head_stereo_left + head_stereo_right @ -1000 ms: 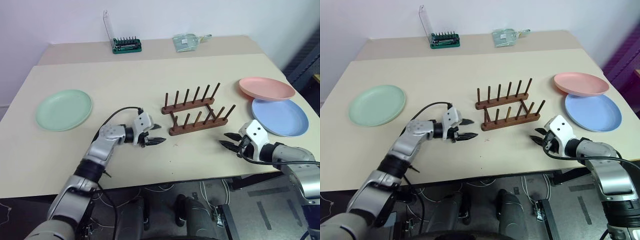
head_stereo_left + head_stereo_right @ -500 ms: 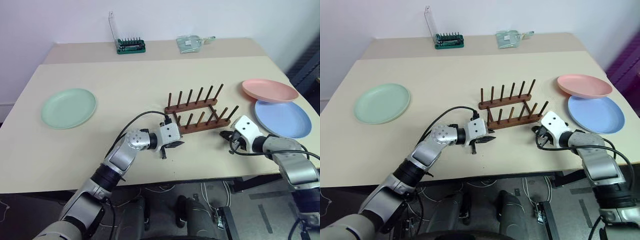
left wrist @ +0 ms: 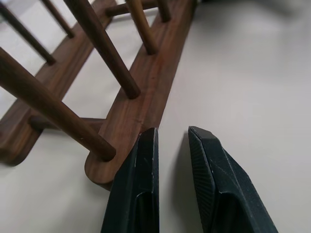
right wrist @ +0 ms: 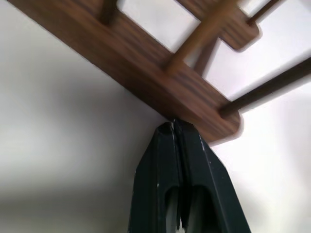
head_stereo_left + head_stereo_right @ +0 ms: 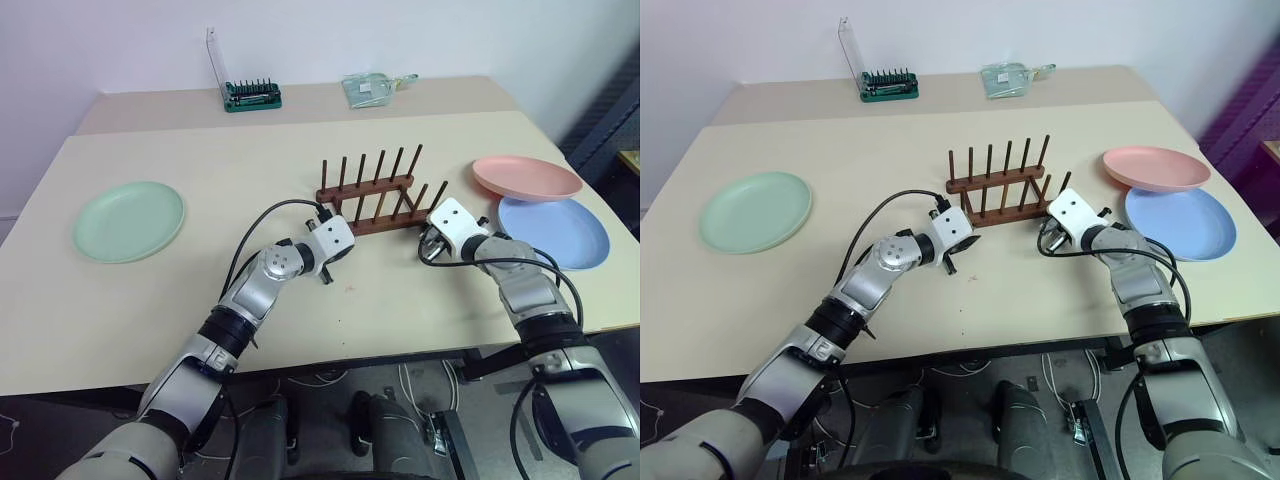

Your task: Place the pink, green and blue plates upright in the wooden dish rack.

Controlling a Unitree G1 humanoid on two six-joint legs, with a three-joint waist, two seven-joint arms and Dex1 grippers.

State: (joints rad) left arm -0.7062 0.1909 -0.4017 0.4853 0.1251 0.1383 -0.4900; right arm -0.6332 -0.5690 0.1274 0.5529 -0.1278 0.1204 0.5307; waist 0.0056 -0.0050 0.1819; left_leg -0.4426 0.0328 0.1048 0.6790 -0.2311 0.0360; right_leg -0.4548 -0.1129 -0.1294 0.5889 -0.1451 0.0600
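Note:
The wooden dish rack (image 5: 372, 196) stands empty at the middle of the table. My left gripper (image 3: 172, 133) rests at the left end of its near rail (image 3: 141, 102), open by a narrow gap with nothing in it, one finger against the rail. My right gripper (image 4: 173, 124) is shut, its tip touching the right end of the same rail (image 4: 146, 63). The green plate (image 5: 128, 220) lies flat at the far left. At the right, the pink plate (image 5: 527, 178) lies with its edge over the blue plate (image 5: 555, 230).
A green screwdriver-bit holder (image 5: 252, 95) with a raised clear lid and a small clear packet (image 5: 372, 86) sit at the table's far edge. The table's front edge runs just below my forearms.
Both grippers went forward to the rack's near rail. The rack slid away from me and turned a little. The left jaws narrowed and the right jaws closed.

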